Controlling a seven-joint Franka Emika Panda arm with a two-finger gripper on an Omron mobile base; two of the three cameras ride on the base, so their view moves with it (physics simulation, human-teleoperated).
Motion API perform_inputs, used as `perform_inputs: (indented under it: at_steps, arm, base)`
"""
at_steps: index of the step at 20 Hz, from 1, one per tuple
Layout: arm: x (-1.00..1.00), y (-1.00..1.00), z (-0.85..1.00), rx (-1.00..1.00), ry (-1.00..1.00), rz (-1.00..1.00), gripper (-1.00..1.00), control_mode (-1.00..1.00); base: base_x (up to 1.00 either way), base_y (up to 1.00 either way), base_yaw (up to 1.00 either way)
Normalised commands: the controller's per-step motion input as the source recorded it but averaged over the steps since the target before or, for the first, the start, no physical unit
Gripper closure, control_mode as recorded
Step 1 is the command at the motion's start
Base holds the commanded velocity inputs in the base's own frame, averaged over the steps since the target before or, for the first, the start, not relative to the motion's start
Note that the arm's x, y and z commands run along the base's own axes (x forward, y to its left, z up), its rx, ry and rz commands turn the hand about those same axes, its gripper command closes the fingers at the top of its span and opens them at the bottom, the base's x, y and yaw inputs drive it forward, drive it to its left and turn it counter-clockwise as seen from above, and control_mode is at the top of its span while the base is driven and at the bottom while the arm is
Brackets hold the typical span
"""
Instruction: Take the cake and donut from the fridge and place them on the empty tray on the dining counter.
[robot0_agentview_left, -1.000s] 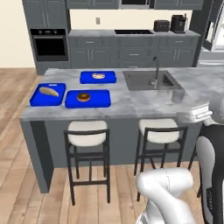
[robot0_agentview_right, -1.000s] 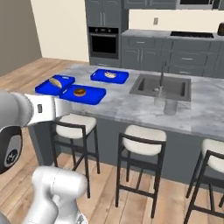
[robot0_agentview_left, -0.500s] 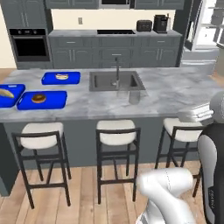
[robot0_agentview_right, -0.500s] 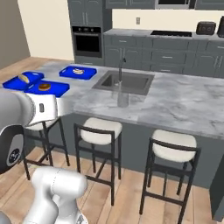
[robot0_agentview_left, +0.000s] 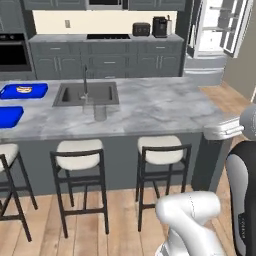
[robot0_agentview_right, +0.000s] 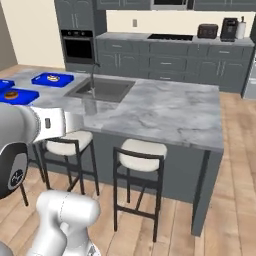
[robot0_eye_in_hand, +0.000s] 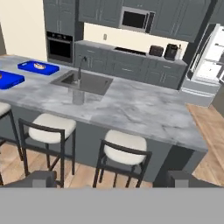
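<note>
Across the marble bench (robot0_agentview_left: 150, 107) sit a sink (robot0_agentview_left: 86, 93) with a faucet (robot0_agentview_left: 85, 78), and three blue trays at its far left end. One tray (robot0_agentview_right: 53, 79) carries a pale item; the nearer tray (robot0_agentview_right: 19, 95) holds the donut (robot0_agentview_right: 11, 94). Stools (robot0_agentview_left: 79, 152) line the near side. Beyond the bench's right end the fridge (robot0_agentview_left: 217, 37) stands open. The hand (robot0_eye_in_hand: 111, 178) is spread wide, empty.

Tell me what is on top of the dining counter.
The dining counter carries a sink with a faucet and blue trays at its far end, each holding a small food item too small to identify.
</note>
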Motion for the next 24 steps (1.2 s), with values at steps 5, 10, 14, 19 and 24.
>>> perform_inputs:
  at_steps: [5, 10, 14, 19, 24]
  arm:
    - [0.0, 0.0, 0.0, 0.0, 0.0, 0.0, -1.0, 1.0]
    - [0.0, 0.0, 0.0, 0.0, 0.0, 0.0, -1.0, 1.0]
    - [0.0, 0.0, 0.0, 0.0, 0.0, 0.0, -1.0, 1.0]
    - [0.0, 0.0, 0.0, 0.0, 0.0, 0.0, -1.0, 1.0]
    - [0.0, 0.0, 0.0, 0.0, 0.0, 0.0, -1.0, 1.0]
  base:
    - [-0.21, -1.0, -0.07]
    - [-0.17, -1.0, -0.08]
    - [-0.19, -1.0, -0.12]
    - [-0.02, -1.0, -0.09]
    - [0.0, -1.0, -0.06]
